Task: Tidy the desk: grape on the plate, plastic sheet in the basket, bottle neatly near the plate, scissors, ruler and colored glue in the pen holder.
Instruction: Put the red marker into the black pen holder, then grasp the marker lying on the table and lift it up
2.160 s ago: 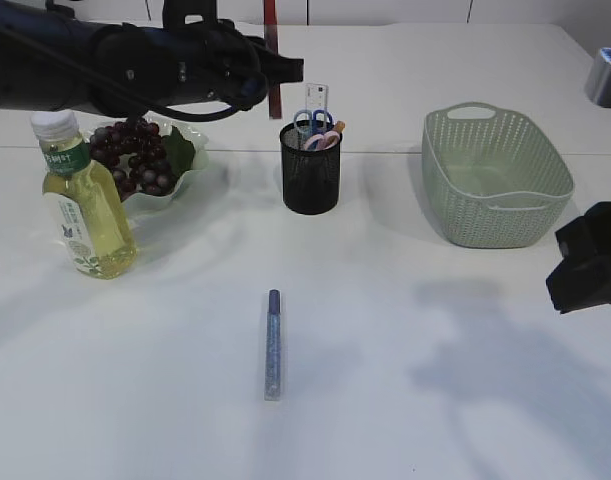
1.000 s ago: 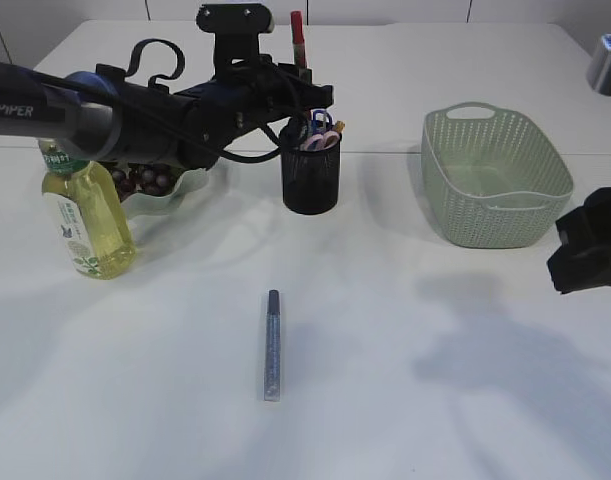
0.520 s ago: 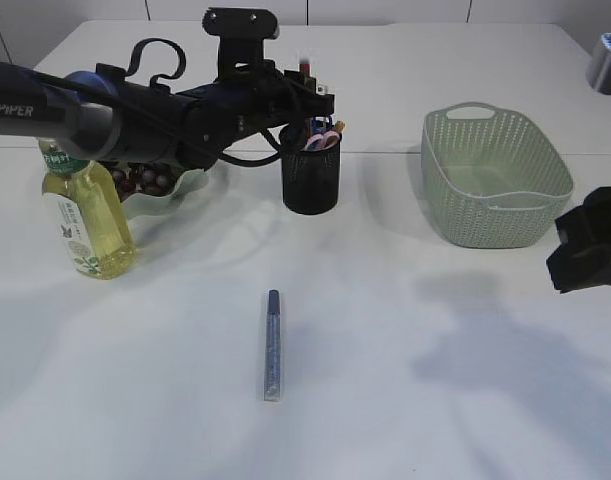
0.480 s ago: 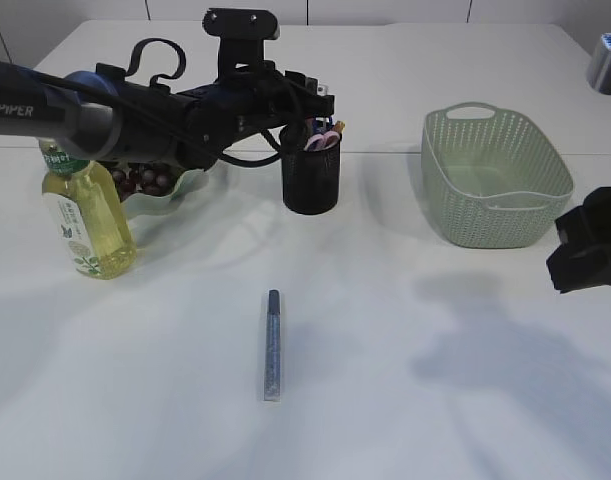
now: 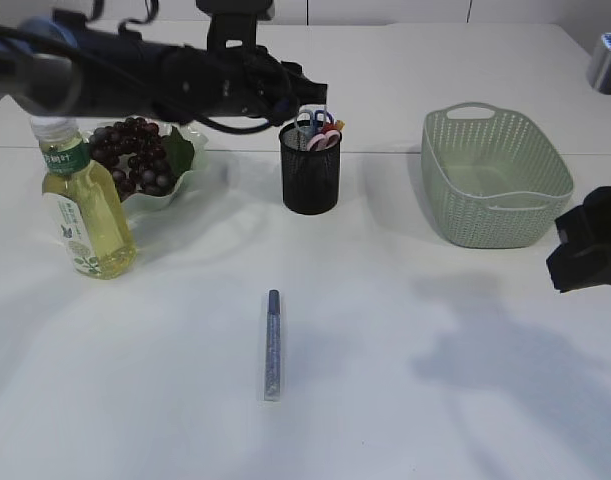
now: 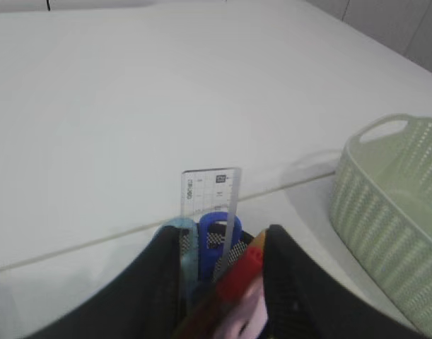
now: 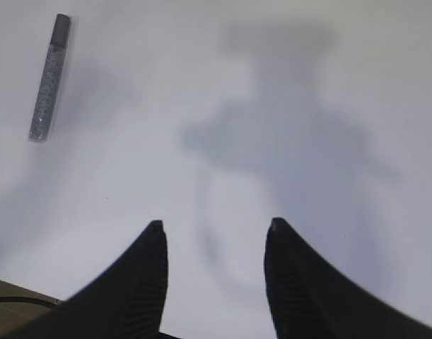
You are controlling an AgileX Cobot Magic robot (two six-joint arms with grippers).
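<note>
Only the blue glitter glue stick [image 5: 273, 344] is left to tidy on the worktop imo, front-center, long axis running near-to-far w/ its cap at the far end. Left pincer [image 6: 217, 277] hangs spread and empty over the pen holder [image 5: 310, 168], well away. Right pincer [image 7: 214, 233] is spread and empty too, high above the table on the right, w/ the stick off to its upper left.

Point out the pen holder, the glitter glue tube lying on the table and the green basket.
pen holder [image 5: 310, 182]: exterior view, front of its black mesh wall.
glitter glue tube [image 5: 273, 350]: exterior view, middle of its sparkly barrel.
green basket [image 5: 490, 215]: exterior view, front woven wall.
</note>
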